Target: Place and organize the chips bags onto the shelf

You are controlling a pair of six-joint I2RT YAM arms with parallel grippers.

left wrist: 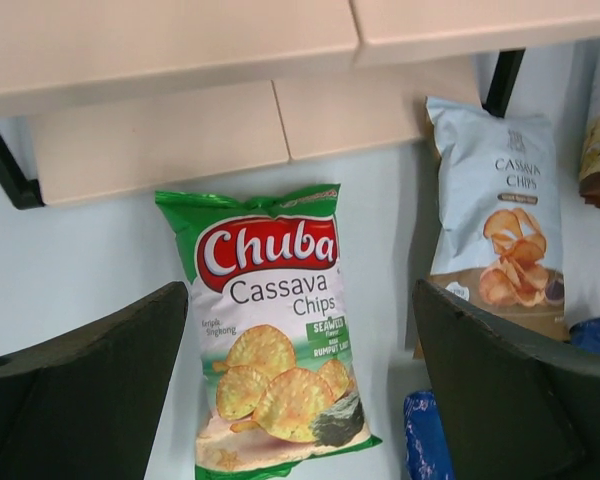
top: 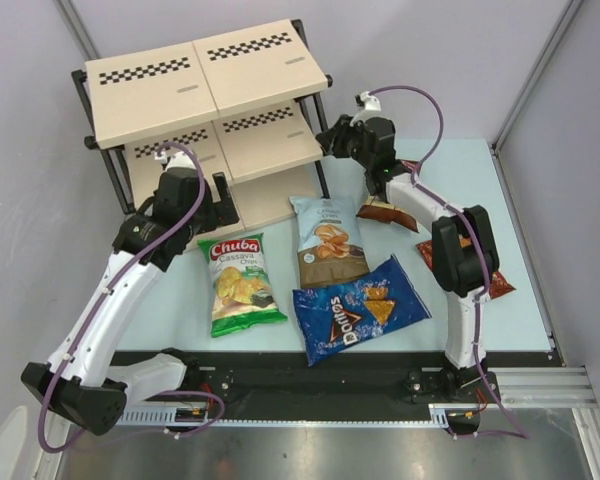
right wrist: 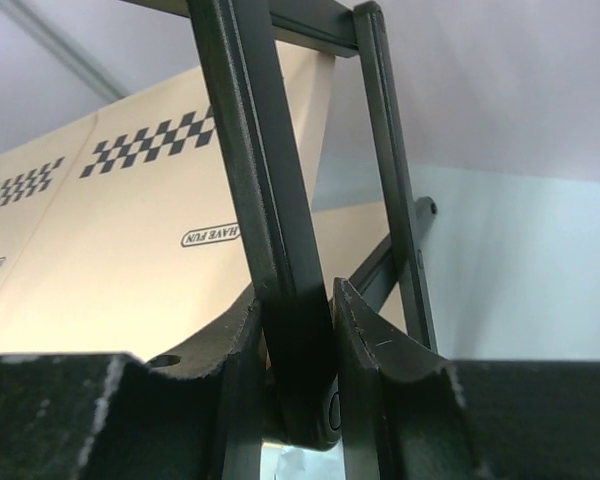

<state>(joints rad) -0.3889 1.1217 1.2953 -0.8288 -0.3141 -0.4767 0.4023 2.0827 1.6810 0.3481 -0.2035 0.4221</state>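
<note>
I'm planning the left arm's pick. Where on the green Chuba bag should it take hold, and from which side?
Probably across its width, from straight above. The green bag lies flat, face up on the table, top seam toward the shelf, so no edge is raised to pinch. The open left gripper hangs over it, straddling its long sides.

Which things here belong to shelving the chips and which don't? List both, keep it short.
For the job: shelf; green Chuba bag; pale blue cassava bag; blue Doritos bag; small brown bag; red bag, partly hidden.

Not part of it: table; black rail along the near edge.
</note>
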